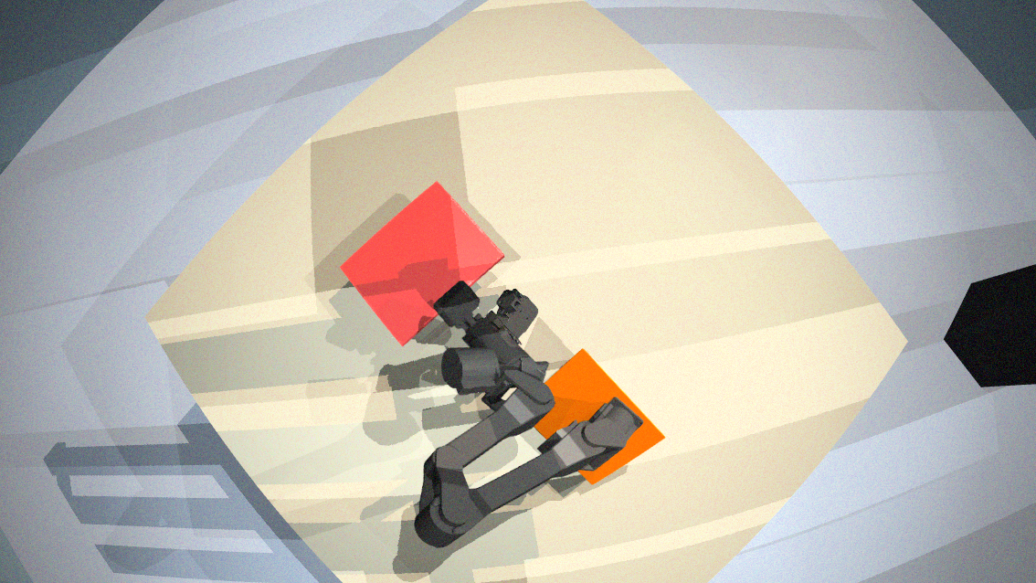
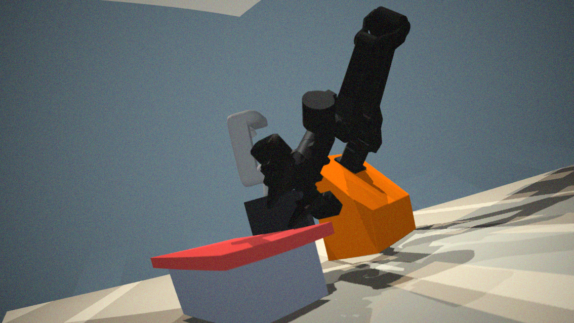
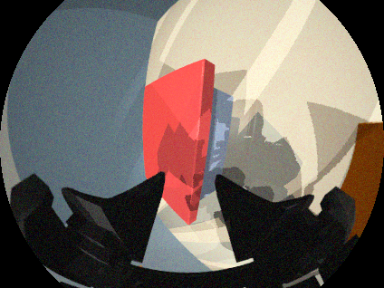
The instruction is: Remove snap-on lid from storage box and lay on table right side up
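Note:
The red lid sits on top of the blue-grey storage box, its rim standing out past the walls. The box stands on the table; in the top view the lid hides it. My gripper is partly open and holds nothing. It is at the lid's edge on the arm's side. In the wrist view the lid's near corner shows between the fingertips, with one finger on the side of the lid's top and the other on the box's side. Whether they touch cannot be told. In the exterior view the fingertips blend into a dark block.
The arm stands on an orange block near the box. Behind the box in the exterior view are a black block and a grey hook-shaped object. A black shape is at the right edge of the top view.

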Robot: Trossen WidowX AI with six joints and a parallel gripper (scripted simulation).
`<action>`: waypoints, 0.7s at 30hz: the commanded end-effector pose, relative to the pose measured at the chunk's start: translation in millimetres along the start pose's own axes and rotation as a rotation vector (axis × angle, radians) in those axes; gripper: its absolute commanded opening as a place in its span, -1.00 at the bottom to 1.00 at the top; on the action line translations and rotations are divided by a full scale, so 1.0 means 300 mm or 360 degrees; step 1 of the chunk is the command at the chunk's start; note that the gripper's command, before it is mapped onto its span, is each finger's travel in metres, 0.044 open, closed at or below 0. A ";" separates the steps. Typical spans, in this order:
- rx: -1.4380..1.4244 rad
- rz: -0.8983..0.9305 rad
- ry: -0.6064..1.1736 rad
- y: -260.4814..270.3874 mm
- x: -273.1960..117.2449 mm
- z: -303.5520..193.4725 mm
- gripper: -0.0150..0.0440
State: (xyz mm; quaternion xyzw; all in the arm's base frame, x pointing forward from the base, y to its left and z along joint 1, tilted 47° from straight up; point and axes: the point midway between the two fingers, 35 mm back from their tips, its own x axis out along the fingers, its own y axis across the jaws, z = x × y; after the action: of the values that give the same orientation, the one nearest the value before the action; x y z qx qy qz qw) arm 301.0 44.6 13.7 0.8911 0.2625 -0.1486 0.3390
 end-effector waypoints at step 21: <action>0.0007 0.0005 0.0003 -0.006 0.129 0.000 0.31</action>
State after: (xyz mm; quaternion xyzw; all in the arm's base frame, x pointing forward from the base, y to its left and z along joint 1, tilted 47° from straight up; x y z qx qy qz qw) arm 327.1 57.3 -1.4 0.8915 0.2620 -0.1478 0.3387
